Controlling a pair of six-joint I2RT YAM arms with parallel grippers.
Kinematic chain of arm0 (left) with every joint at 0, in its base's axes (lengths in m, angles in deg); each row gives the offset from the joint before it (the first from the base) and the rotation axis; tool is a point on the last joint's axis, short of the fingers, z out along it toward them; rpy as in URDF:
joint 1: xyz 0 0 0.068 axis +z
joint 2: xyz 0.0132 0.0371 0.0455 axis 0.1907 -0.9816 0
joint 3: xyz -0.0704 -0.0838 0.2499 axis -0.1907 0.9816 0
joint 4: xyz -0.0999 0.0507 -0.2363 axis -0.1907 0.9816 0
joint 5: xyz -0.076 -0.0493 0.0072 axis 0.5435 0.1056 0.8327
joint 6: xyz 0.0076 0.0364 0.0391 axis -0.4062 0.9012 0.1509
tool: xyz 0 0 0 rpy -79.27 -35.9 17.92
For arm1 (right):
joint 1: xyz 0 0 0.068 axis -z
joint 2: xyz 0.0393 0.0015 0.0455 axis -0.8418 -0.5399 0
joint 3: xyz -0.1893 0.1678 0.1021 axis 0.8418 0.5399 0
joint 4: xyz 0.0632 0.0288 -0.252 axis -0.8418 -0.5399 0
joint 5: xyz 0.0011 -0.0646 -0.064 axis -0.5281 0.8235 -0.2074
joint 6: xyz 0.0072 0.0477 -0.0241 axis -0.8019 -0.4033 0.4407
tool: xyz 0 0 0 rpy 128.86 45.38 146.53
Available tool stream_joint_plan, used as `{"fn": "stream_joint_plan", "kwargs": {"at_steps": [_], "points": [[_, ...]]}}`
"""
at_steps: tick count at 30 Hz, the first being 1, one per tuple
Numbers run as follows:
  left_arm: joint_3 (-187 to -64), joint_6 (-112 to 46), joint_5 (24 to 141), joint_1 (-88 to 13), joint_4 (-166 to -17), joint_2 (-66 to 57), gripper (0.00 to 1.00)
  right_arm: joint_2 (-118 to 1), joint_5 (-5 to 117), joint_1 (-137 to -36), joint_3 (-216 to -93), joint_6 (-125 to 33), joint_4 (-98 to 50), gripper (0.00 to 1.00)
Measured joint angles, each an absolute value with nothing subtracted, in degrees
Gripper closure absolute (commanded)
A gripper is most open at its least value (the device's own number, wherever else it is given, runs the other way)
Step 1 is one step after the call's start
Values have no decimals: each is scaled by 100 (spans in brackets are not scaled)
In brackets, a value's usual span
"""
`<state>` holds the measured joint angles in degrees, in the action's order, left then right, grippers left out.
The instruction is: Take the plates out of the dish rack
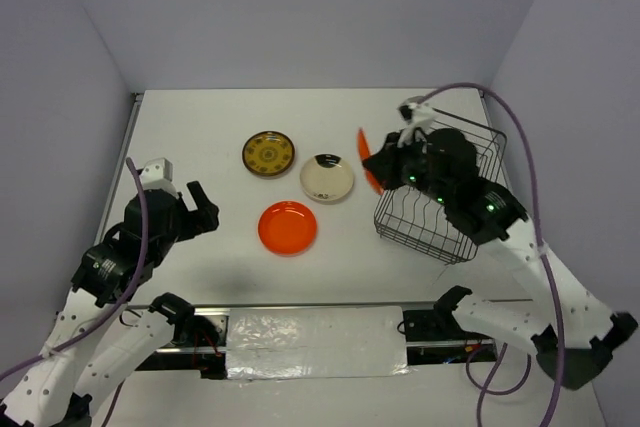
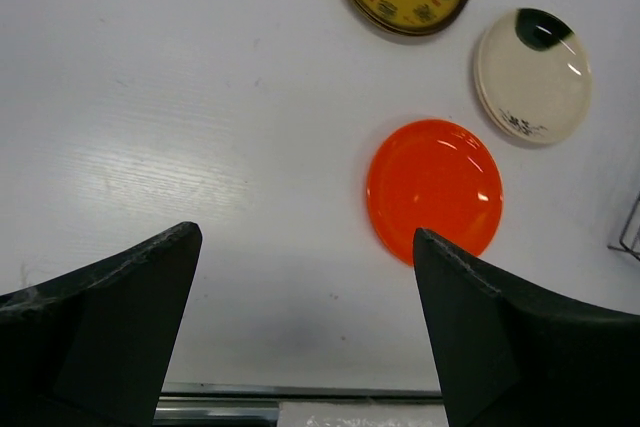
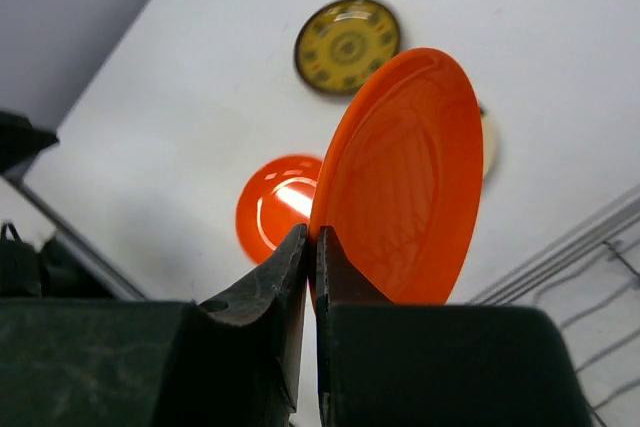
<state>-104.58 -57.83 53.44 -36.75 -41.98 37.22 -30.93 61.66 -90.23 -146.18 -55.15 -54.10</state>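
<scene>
Table: white. Dish rack at right. R gripper clamped on upright orange plate, just left of rack. L gripper near-left, fingers wide apart, nothing in it. Flat mid-table: 2nd orange plate, cream plate, yellow patterned plate.

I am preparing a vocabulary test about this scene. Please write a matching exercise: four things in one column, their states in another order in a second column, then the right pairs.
1. yellow plate
2. cream plate
3. raised orange plate
4. left gripper

A. open, holding nothing
B. lying flat, dark green patch at its rim
C. pinched on edge by the right gripper
D. lying flat, ring-shaped pattern

Pairs: 1-D, 2-B, 3-C, 4-A
</scene>
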Motion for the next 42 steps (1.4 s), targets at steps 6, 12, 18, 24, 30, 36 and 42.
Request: {"fn": "stream_joint_plan", "kwargs": {"at_steps": [6,12,18,24,30,36,42], "points": [[-10675,-5949,4371,-3546,-4101,3304,1,-4999,7274,-11187,-15361,-5487,-5535,100],[-10666,-6168,3763,-3077,-4045,3995,0,-6736,7882,-12083,-15842,-5655,-5681,100],[-10664,-6325,3433,-3050,-4034,4821,0,-7880,8216,-12546,-16460,-5882,-5740,88],[-10655,-6327,3425,-3050,-3988,4517,1,-8306,8339,-12619,-16698,-5994,-5773,70],[-10629,-6321,3490,-3050,-3994,4434,0,-8513,8518,-12612,-17035,-6031,-5874,26],[-10622,-6308,3516,-3050,-4010,4443,1,-8487,8730,-12612,-17247,-6094,-5985,21],[-10622,-6102,3709,-3050,-4139,4124,0,-6889,9410,-12595,-15981,-6459,-6070,0]]}}
